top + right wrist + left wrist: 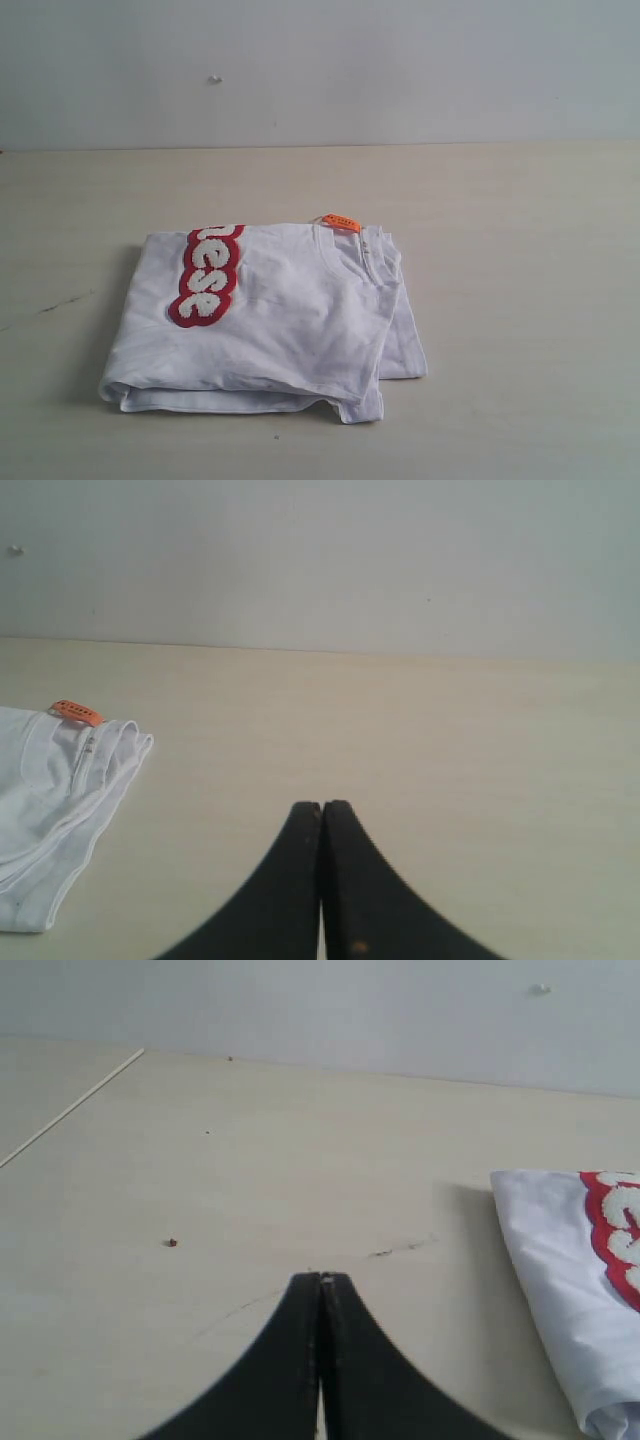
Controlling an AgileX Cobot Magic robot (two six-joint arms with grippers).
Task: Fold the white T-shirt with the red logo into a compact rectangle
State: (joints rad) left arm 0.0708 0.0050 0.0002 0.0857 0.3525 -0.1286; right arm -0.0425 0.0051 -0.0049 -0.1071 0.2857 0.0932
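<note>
shirt (pixel 290 320) is lying folded on table (pixel 520 250) | logo (pixel 205 275) is showing on top | left gripper (pixel 322 1280) is sitting pressed together, empty | right gripper (pixel 321 805) likewise

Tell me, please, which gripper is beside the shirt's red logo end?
The left gripper, shut: its view shows the red logo; the right gripper faces only the orange tag end.

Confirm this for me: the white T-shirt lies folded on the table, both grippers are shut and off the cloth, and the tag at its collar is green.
Wrong only on the tag: it is orange, as the exterior view shows. The white T-shirt does lie folded on the table, and the left gripper and right gripper are shut, clear of the cloth.
</note>
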